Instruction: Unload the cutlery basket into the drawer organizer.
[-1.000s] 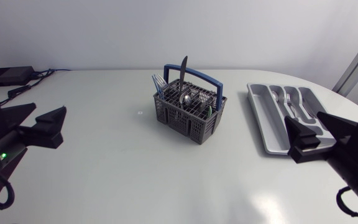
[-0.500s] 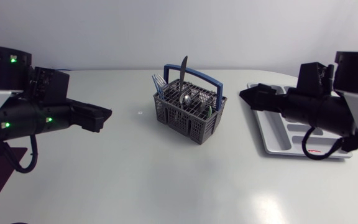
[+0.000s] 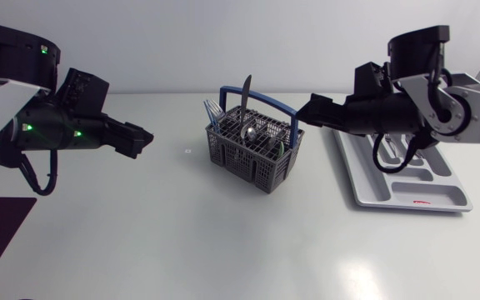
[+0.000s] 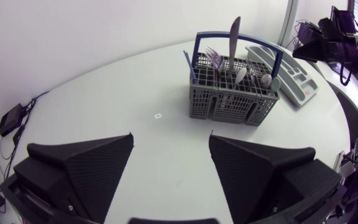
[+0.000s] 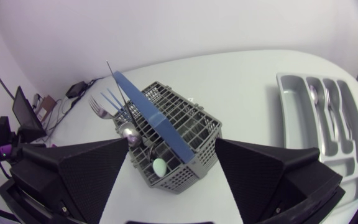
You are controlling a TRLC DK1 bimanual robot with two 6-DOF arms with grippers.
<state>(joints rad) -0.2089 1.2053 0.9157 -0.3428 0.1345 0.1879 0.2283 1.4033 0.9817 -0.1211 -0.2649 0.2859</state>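
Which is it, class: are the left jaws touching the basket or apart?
Apart. The left wrist view shows bare table between the left jaws and the basket.

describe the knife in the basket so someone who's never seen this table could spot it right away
Find the grey cutlery basket in the middle of the white table. Near the basket's centre, beside the forks, stands the knife. It is the only piece that rises well above the basket's blue handle; the forks and the spoon stay lower.
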